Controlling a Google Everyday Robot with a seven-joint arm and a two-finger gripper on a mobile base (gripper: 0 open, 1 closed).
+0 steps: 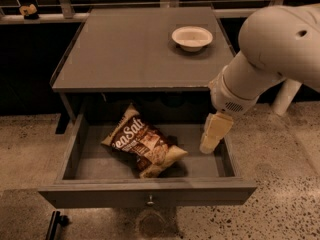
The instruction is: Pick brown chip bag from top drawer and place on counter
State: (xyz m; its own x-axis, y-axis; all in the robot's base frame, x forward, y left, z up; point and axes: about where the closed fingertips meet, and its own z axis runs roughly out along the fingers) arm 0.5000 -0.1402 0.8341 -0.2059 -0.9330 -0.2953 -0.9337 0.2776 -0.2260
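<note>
Hanging in the top drawer (100, 195), the pincer (213, 136), grip state unclear, sits near the brown chip bag (142, 146).

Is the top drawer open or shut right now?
Open. The top drawer is pulled out from under the counter, brown chip bag lying inside; the gripper hangs over its right end.

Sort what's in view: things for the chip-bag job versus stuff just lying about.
Job: brown chip bag, lying in the open top drawer; counter; gripper, hanging over the drawer's right end, apart from the bag.
Lying about: white bowl on the counter; small object on the back ledge.
</note>
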